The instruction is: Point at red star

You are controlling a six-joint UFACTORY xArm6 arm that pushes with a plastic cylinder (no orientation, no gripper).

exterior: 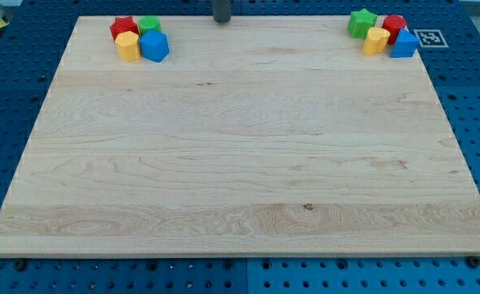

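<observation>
A red block with a star-like outline sits at the view's top left, in a tight cluster with a green block, a yellow block and a blue block. A second red block sits at the view's top right, its shape unclear, with a green star, a yellow block and a blue block. My tip is at the top edge of the board, between the two clusters. It is nearer the left cluster and touches no block.
The wooden board lies on a blue pegboard table. A black-and-white marker tag lies just off the board's top right corner.
</observation>
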